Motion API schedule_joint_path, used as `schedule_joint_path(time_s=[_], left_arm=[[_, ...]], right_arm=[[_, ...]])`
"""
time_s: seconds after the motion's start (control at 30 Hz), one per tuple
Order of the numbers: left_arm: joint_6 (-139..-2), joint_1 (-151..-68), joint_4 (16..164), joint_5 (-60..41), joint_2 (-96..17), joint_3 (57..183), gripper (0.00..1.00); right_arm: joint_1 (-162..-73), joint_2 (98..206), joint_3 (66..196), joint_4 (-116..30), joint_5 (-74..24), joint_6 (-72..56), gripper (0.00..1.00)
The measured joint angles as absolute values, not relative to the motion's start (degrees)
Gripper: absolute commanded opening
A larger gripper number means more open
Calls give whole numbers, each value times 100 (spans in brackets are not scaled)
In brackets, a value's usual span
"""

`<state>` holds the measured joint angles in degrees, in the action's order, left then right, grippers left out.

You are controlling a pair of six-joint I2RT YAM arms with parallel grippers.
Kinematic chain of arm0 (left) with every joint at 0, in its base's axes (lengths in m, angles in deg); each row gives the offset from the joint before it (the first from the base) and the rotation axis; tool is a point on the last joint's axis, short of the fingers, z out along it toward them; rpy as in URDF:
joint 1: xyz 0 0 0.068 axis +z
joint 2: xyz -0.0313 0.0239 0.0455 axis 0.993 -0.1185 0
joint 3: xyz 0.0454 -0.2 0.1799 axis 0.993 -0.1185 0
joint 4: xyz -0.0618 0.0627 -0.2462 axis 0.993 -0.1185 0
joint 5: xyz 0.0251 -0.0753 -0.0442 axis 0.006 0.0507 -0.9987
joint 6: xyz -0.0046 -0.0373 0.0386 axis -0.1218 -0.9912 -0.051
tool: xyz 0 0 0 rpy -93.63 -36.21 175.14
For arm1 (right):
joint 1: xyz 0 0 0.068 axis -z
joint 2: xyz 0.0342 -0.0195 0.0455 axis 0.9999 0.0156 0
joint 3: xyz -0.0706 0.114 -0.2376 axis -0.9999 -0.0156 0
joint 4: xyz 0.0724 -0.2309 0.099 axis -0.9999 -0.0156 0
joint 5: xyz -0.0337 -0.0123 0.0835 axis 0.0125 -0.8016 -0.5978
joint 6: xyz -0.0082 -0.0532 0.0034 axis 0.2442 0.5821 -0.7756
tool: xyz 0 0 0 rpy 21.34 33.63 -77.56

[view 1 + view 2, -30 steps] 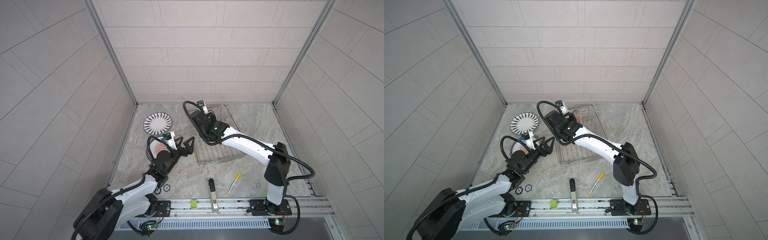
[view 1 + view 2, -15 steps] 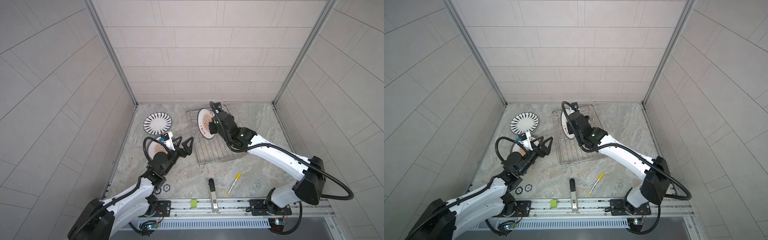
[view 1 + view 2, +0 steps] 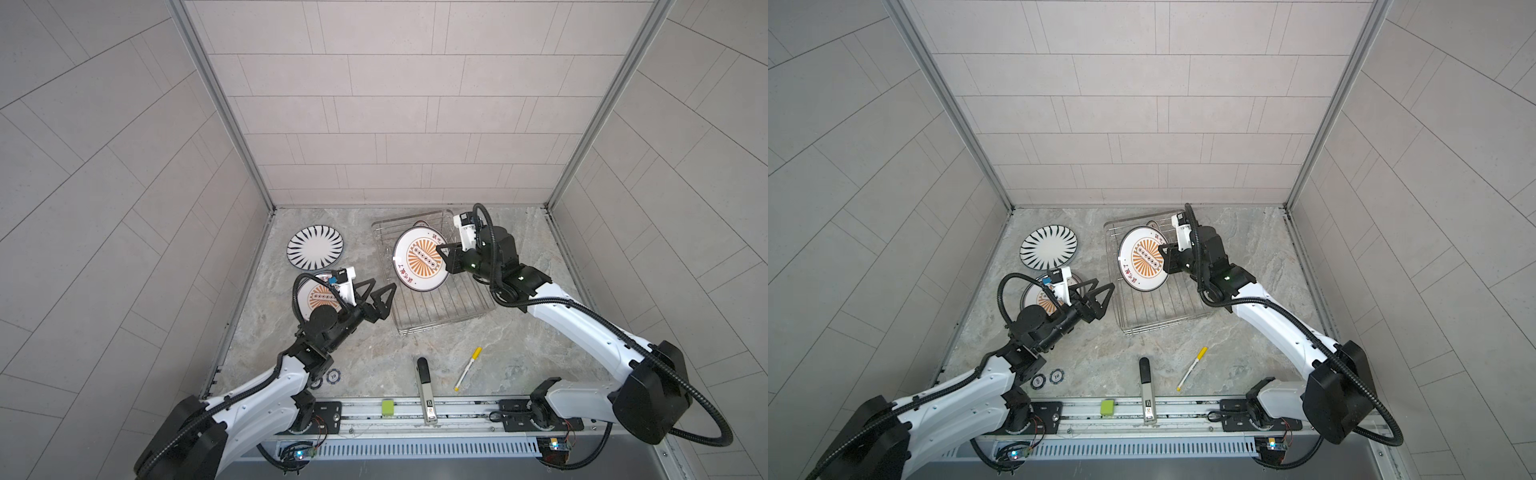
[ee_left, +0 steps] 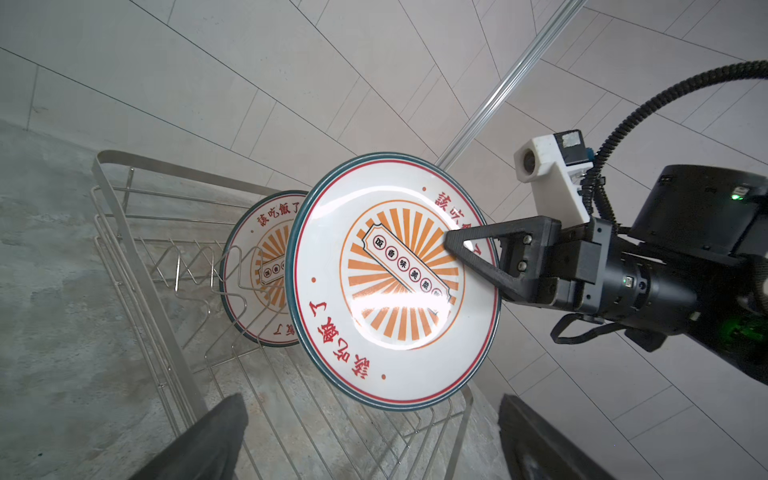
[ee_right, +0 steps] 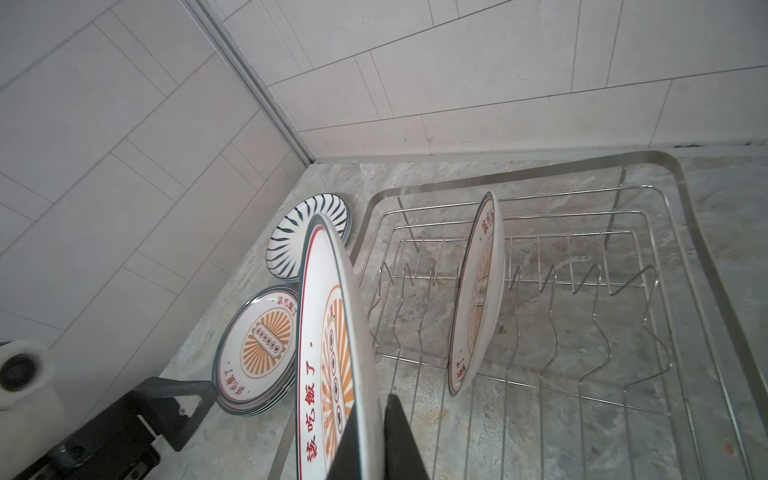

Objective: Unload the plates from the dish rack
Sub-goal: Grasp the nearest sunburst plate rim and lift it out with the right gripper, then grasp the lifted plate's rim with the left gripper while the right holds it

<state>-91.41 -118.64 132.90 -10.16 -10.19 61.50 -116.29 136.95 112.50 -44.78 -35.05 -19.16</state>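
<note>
My right gripper [image 3: 442, 253] [image 5: 370, 415] is shut on the rim of a white plate [image 3: 419, 262] [image 4: 390, 282] with an orange sunburst and red characters. It holds the plate on edge above the dish rack [image 3: 449, 316] [image 5: 685, 249], a silver wire basket. A second sunburst plate [image 5: 478, 299] [image 4: 253, 266] stands in the prongs at the rack's back. My left gripper [image 3: 376, 297] [image 4: 370, 399] is open and empty just left of the rack, facing the held plate. Under it lies a stack of sunburst plates [image 3: 316, 291] [image 5: 257, 349].
A plate with black radial stripes [image 3: 316, 248] lies flat at the back left. Near the front edge are two poker chips [image 3: 333, 376], a black and silver tool [image 3: 424, 386], a yellow-capped pen [image 3: 468, 368] and a green block [image 3: 387, 406]. Tiled walls close three sides.
The right arm has swung its elbow out to the right and carried the plate a little to the right and toward the front, still above the rack. The left gripper stayed open and shifted slightly.
</note>
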Motion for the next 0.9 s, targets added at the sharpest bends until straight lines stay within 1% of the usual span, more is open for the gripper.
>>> schedule_joint_path(time_s=[0.17,0.2,0.3,0.4,0.5,0.57,0.63,0.7,0.77,0.83,0.9], left_arm=[[-9340,-11903,13421,-1184,-1161,6207,100],[-9375,-11916,13447,-1167,-1159,6207,98],[-9423,-11969,13480,-1088,-1161,6209,86],[-9469,-12058,13506,-1025,-1216,6255,82],[-9478,-12205,13533,-913,-1282,6317,72],[-9493,-12286,13511,-821,-1338,6400,63],[-9496,-12327,13496,-778,-1402,6531,57],[-9502,-12349,13491,-756,-1465,6653,51],[-9513,-12375,13471,-708,-1531,6706,43],[-9511,-12379,13388,-633,-1588,6743,38],[-9513,-12382,13275,-587,-1653,6784,29]], right_arm=[[-11347,13422,11005,-4190,-4368,-2146,5],[-11314,13383,10966,-4118,-4539,-2192,5],[-11235,13348,10914,-4015,-4987,-2279,5],[-11154,13348,10868,-3930,-5319,-2358,5],[-11126,13350,10822,-3805,-5538,-2421,5],[-11119,13352,10811,-3781,-5625,-2445,5],[-11119,13352,10798,-3770,-5669,-2450,5],[-11122,13352,10780,-3768,-5695,-2452,5],[-11122,13352,10778,-3753,-5708,-2458,5],[-11122,13352,10776,-3768,-5667,-2421,5],[-11122,13344,10756,-3777,-5623,-2366,5]])
